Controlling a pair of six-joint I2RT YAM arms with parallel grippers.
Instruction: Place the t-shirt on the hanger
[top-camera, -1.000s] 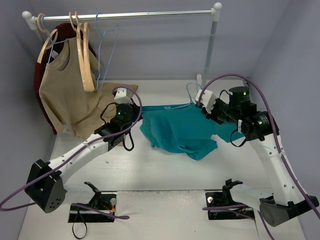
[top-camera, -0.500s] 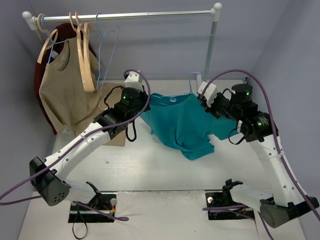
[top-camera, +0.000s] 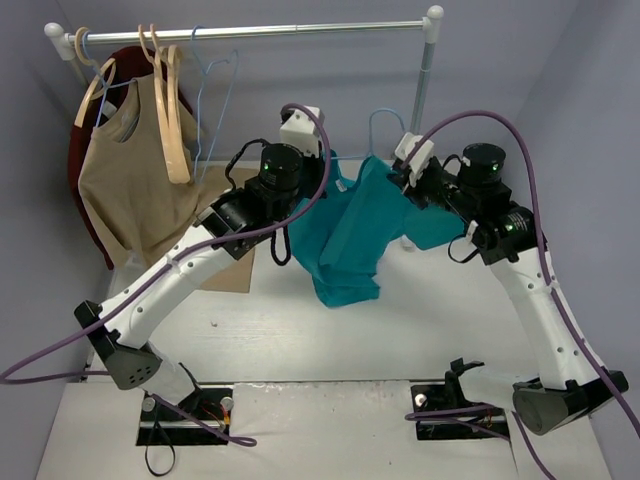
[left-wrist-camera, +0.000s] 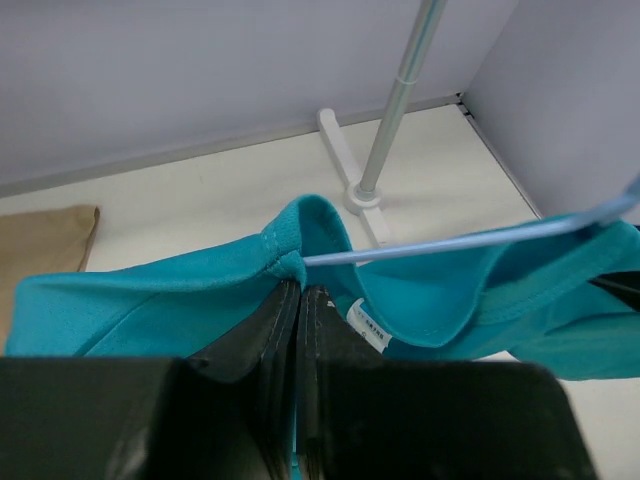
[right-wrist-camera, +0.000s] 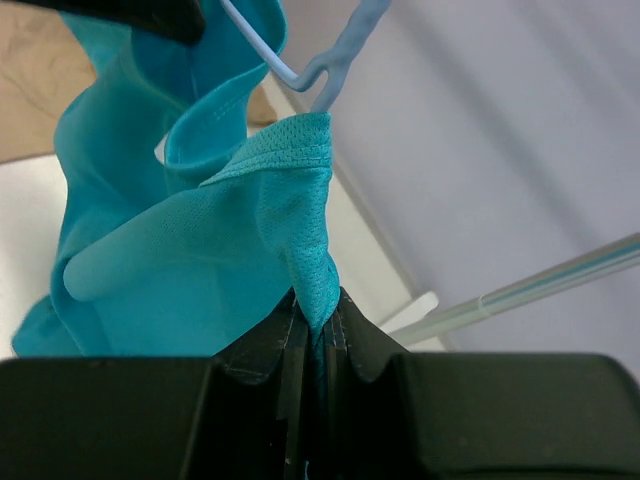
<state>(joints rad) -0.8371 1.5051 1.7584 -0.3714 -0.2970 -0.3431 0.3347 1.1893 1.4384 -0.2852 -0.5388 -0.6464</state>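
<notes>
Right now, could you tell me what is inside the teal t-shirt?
A light-blue wire hanger runs across the neck opening of the t-shirt, hook sticking out. Its lower part is covered by cloth.

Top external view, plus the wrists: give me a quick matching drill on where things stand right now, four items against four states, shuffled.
Items:
1. teal t-shirt
2. tan sleeveless top
3. left gripper
4. blue wire hanger

States:
A. hanging from the rail at the left
B. shut on teal fabric at the collar
C. held up in the middle, draping down
D. partly inside the shirt, hook sticking out

Pairs: 1-C, 2-A, 3-B, 4-D
</notes>
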